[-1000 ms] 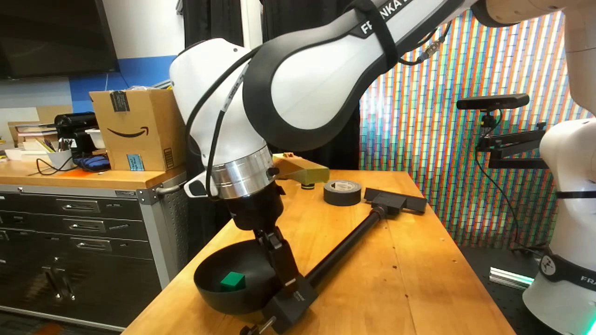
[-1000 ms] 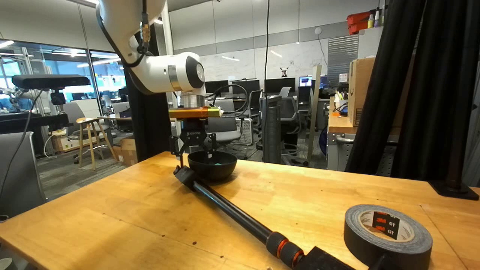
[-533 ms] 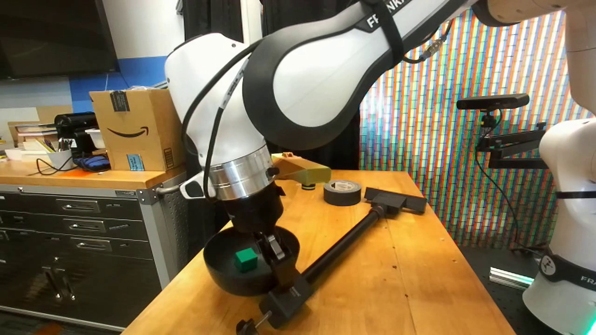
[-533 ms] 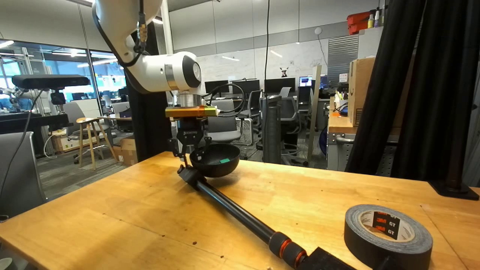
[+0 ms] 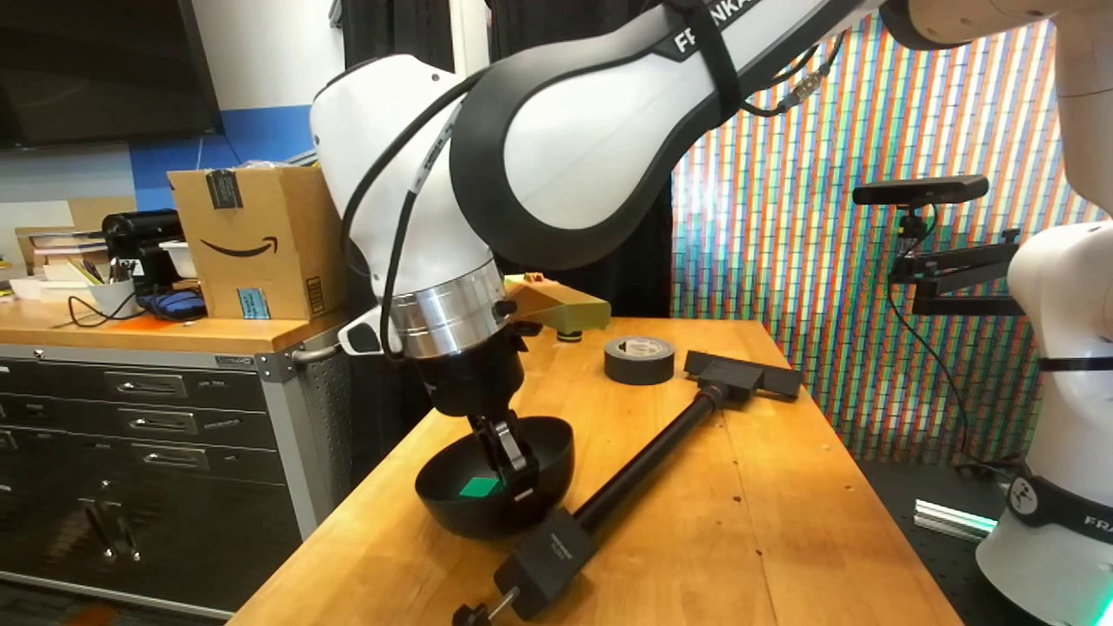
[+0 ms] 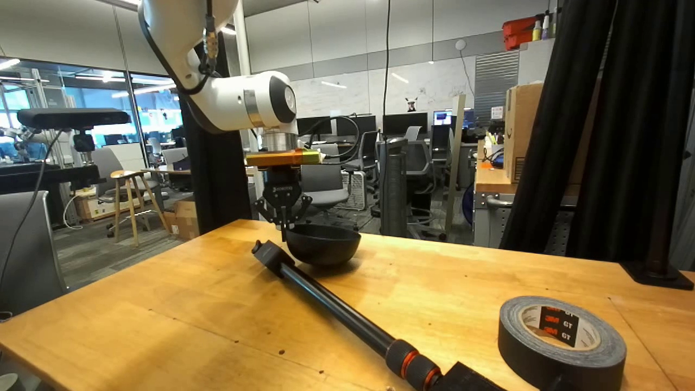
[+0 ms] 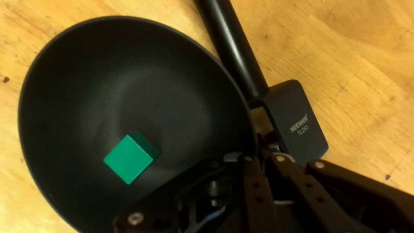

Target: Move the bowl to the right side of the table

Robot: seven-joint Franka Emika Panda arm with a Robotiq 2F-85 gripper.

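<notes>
Framed by tall black curtains (image 6: 630,125) in both exterior views, a long, honey-coloured table (image 5: 687,530), flecked with small dark marks. At left in an exterior view, a dark drawer cabinet (image 5: 209,522) with silver handles and a wooden top. Leans down over one end of the table with a white arm (image 5: 583,148), banded by a black strap. On the cabinet, a brown cardboard box (image 5: 248,235) printed with a smile-shaped arrow. Diagonally along the table, a long black tool (image 5: 648,461), with a flat plate at one end and a block at the other, lettered NEEWER TL283 in the wrist view. Wears an orange-and-yellow mount (image 6: 282,158) low on the arm, just above the gripper (image 6: 284,231). Pinches the black bowl (image 6: 326,252) by its rim in that gripper, with jaws drawn in to either side of the thin wall. Holds it just beside the tool's block, close to the table's far edge in an exterior view, tilted, with the gripped side raised. Unclear in every view: contact between the bowl's base and the wood. Flat on the table near the tool's plate, well apart from the bowl, a roll of dark tape (image 6: 564,358) with a black label marked 3M GT inside its core. Inside the bowl, resting off its middle, a green cube (image 7: 129,158), with one bright face turned up to the lens in the wrist view.
</notes>
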